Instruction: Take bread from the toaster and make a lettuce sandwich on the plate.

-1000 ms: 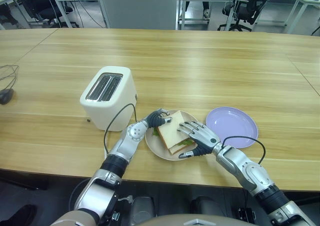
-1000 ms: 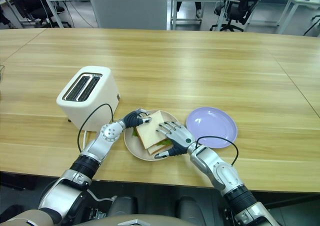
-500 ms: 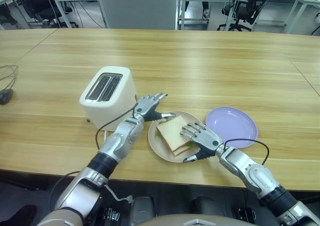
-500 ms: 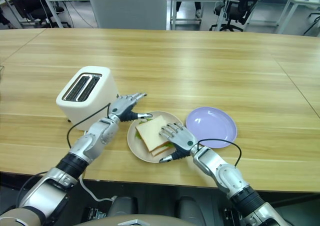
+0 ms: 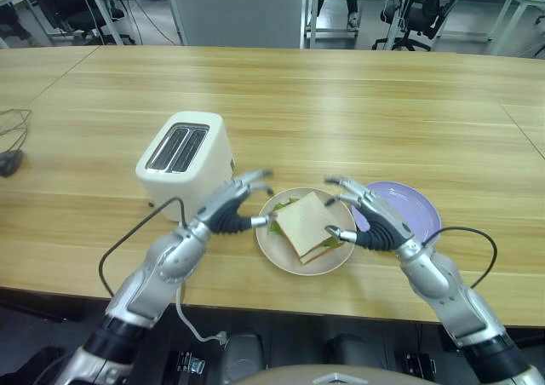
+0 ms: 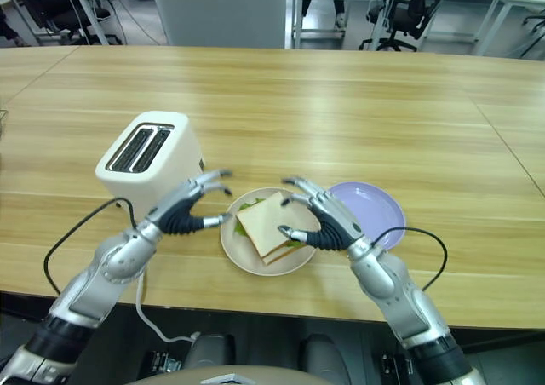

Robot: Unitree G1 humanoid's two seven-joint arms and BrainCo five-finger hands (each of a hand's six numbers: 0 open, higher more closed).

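On the tabletop [image 5: 341, 104] the toaster [image 5: 183, 165] stands left, with no bread poking from its slots. Near and right of it the plate [image 5: 271, 250] carries the sandwich [image 5: 308, 223] — lettuce showing under the top slice — so I judge assembly done. My left robot hand [image 5: 232, 208] and right robot hand [image 5: 370, 219] flank it, fingers spread, holding nothing, leaving the stack undisturbed.
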